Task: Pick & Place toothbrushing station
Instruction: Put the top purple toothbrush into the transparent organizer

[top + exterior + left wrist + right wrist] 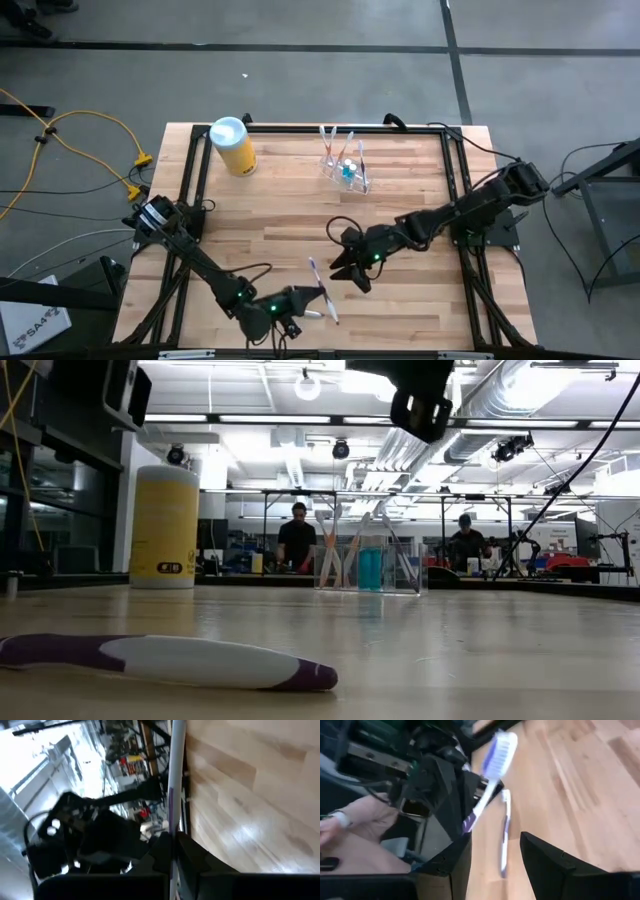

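We see the clear holder cup (346, 170) standing upright at the back of the wooden table (290, 215), right of centre, w/ several toothbrushes and a blue item inside; in the low view it (368, 567) sits far off, well right of the yellow canister (165, 527). From above, that canister (233, 146) w/ its pale blue lid is at the back left, well apart from the cup.

Left gripper (318, 297) is raised at the front edge, jaws clamped on a white-and-purple toothbrush (320, 281); its own wrist cam shows the brush handle (174, 795) pinched betw. the dark fingers (192, 862). A second toothbrush (165, 660) lies flat on the table near the front, right in front of the low cam.

Right gripper (352, 266) hovers mid-table, just beside the left one, jaws apart, holding nothing. Its wrist cam looks betw. its fingers (447, 865) at the held brush (490, 772), bristles up, and the lying brush (504, 832).

Two people stand in the room beyond the table; a sleeve shows in the right wrist view.
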You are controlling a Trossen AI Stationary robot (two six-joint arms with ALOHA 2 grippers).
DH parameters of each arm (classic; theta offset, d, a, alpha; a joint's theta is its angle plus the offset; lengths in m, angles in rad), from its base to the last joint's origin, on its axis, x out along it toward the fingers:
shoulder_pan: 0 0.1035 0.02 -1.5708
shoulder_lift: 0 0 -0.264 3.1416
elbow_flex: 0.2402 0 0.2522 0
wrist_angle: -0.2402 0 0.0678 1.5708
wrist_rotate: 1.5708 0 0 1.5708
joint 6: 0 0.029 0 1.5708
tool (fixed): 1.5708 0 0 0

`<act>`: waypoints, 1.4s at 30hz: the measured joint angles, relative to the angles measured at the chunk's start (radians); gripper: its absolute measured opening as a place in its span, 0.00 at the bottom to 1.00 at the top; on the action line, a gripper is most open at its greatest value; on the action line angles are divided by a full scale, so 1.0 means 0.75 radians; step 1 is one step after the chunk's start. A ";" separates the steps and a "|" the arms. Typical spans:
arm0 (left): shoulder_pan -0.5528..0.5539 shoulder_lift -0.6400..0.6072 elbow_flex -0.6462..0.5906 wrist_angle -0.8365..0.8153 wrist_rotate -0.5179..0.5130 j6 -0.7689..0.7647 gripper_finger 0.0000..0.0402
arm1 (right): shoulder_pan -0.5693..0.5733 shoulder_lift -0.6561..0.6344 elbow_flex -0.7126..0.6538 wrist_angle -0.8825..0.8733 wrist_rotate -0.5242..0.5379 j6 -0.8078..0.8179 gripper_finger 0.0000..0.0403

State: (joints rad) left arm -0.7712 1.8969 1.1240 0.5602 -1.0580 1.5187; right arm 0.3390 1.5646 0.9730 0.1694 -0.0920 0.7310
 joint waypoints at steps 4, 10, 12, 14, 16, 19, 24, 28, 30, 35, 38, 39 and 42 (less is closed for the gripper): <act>-0.002 0.000 0.000 0.042 0.024 0.042 0.01 | -0.017 0.000 0.000 0.085 -0.070 -0.003 0.40; -0.001 0.000 0.000 0.122 0.056 0.106 0.01 | -0.019 0.000 0.000 0.120 -0.114 0.002 0.40; -0.001 0.000 0.000 0.146 0.078 0.135 0.01 | -0.019 0.000 0.000 0.120 -0.112 0.002 0.40; 0.007 0.000 0.000 0.150 0.101 0.156 0.01 | -0.019 0.000 0.000 0.130 -0.112 -0.001 0.40; 0.016 0.000 0.000 0.165 0.116 0.191 0.01 | -0.019 0.000 0.000 0.146 -0.118 -0.002 0.40; 0.035 0.000 0.000 0.191 0.153 0.219 0.01 | -0.019 0.000 0.000 0.159 -0.125 -0.003 0.40; 0.077 0.000 0.000 0.207 0.196 0.255 0.01 | -0.019 0.000 0.000 0.183 -0.126 -0.025 0.40; 0.102 0.000 0.000 0.218 0.228 0.284 0.01 | -0.019 0.000 0.000 0.182 -0.126 -0.035 0.40; 0.111 0.000 0.000 0.248 0.232 0.303 0.01 | -0.019 0.000 0.000 0.186 -0.127 -0.037 0.40; 0.121 0.000 0.000 0.285 0.245 0.331 0.01 | -0.019 0.000 -0.001 0.200 -0.151 -0.038 0.40; 0.122 0.000 0.000 0.286 0.254 0.333 0.01 | -0.020 0.000 -0.001 0.209 -0.168 -0.038 0.39; 0.122 0.000 0.000 0.286 0.257 0.332 0.01 | -0.019 0.000 -0.001 0.209 -0.169 -0.038 0.38; 0.122 0.000 0.000 0.286 0.260 0.333 0.01 | -0.020 0.001 -0.001 0.208 -0.169 -0.038 0.33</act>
State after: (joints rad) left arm -0.6800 1.8969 1.1240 0.7746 -0.8634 1.7683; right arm 0.3241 1.5650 0.9722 0.3256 -0.2184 0.7025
